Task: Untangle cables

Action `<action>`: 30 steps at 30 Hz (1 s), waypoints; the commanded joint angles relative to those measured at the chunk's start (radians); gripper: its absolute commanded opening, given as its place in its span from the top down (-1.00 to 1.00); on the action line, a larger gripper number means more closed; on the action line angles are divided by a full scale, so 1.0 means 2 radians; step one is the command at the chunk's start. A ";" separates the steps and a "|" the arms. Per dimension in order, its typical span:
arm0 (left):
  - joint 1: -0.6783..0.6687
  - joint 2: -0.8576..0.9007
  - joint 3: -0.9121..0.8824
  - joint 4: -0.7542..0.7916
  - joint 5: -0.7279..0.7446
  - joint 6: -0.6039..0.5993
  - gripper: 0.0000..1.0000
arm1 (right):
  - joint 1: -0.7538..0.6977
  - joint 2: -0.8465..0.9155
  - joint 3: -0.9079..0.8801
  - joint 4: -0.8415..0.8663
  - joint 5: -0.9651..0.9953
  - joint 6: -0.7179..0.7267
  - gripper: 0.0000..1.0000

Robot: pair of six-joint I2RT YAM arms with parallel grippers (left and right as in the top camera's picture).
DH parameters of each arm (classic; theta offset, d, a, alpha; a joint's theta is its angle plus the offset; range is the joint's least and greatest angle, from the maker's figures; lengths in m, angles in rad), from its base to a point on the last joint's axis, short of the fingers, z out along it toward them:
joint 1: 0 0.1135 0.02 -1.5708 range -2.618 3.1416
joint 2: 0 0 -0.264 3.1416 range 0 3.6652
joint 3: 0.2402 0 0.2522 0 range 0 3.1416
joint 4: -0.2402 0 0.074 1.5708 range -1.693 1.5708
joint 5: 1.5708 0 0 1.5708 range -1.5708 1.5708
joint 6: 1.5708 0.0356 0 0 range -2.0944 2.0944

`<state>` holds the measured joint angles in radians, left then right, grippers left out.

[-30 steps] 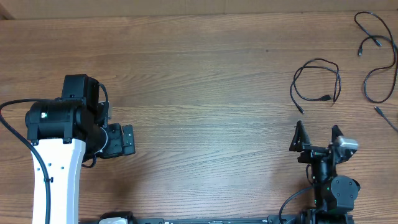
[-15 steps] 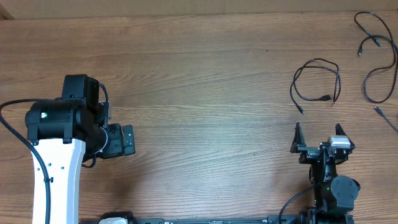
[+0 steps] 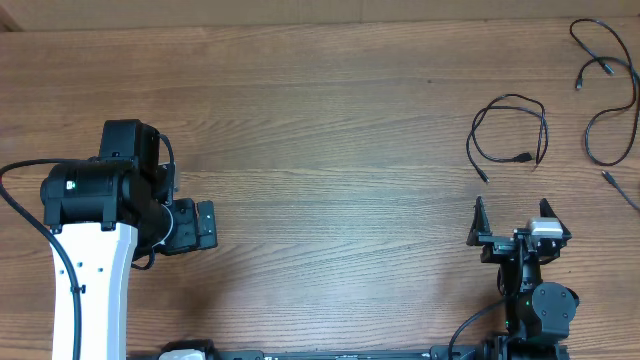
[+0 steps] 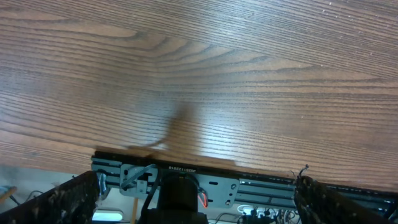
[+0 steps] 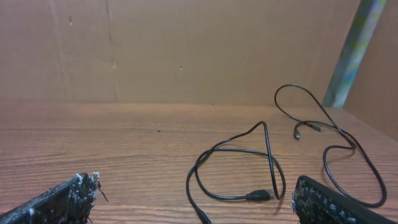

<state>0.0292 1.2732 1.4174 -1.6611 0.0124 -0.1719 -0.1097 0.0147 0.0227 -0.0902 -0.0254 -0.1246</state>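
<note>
Wooden table (image 3: 330, 120) with both grippers spread and empty, and the black cables (image 3: 543, 125) lying off to the right.
Right gripper (image 3: 512, 212) stands with its fingers wide apart, pinching nothing. Just ahead of it a looped cable (image 5: 256, 196) with a small plug end rests on the wood, clear of the fingers. Farther out, by the table's right edge, a longer cable (image 3: 634, 85) winds in loose curves, separate from the loop. Left gripper (image 3: 207, 226), equally spread and empty, hangs over the wood well apart from every cable.
</note>
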 commanded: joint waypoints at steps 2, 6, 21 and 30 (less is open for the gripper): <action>0.005 0.001 0.006 -0.001 0.003 0.011 -0.99 | -0.002 -0.006 -0.007 0.003 0.004 -0.002 -1.00; 0.005 0.001 0.006 0.025 -0.012 0.016 -0.99 | -0.002 -0.006 -0.007 0.003 0.004 -0.002 -1.00; 0.004 -0.064 0.005 0.166 0.052 0.053 -0.99 | -0.002 -0.006 -0.007 0.003 0.004 -0.002 -1.00; 0.005 -0.249 -0.026 0.168 0.052 0.075 -0.99 | -0.002 -0.006 -0.007 0.003 0.004 -0.002 -1.00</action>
<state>0.0292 0.8803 1.4006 -1.3266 0.1024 -0.0582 -0.1097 0.0147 0.0227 -0.0902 -0.0250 -0.1280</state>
